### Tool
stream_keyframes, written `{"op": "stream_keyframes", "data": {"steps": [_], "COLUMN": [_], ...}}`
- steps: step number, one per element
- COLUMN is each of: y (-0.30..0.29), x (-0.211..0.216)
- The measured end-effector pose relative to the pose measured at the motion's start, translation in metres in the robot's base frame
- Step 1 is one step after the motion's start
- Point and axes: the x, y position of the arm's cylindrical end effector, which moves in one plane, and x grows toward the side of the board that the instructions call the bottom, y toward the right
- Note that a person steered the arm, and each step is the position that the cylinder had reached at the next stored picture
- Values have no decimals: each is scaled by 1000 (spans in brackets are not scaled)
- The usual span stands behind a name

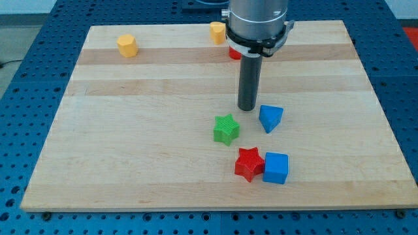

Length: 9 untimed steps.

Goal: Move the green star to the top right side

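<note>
The green star (pixel 226 128) lies on the wooden board (pixel 130 156) a little below the view's middle. My tip (pixel 247 108) stands just above and to the right of the star, a small gap away. A blue triangular block (pixel 270 117) lies right of my tip, close to it. A red star (pixel 249 163) and a blue cube (pixel 276 168) touch each other below the green star.
A yellow block (pixel 127 46) lies at the view's top left. Another yellow block (pixel 217 32) lies at the top middle. A red block (pixel 234 52) is mostly hidden behind the arm. The board's edges border a blue perforated table (pixel 26 78).
</note>
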Motion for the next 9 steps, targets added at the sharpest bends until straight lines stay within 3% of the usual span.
{"op": "stream_keyframes", "data": {"steps": [3, 7, 9], "y": [38, -129, -118], "x": [62, 75, 36]}}
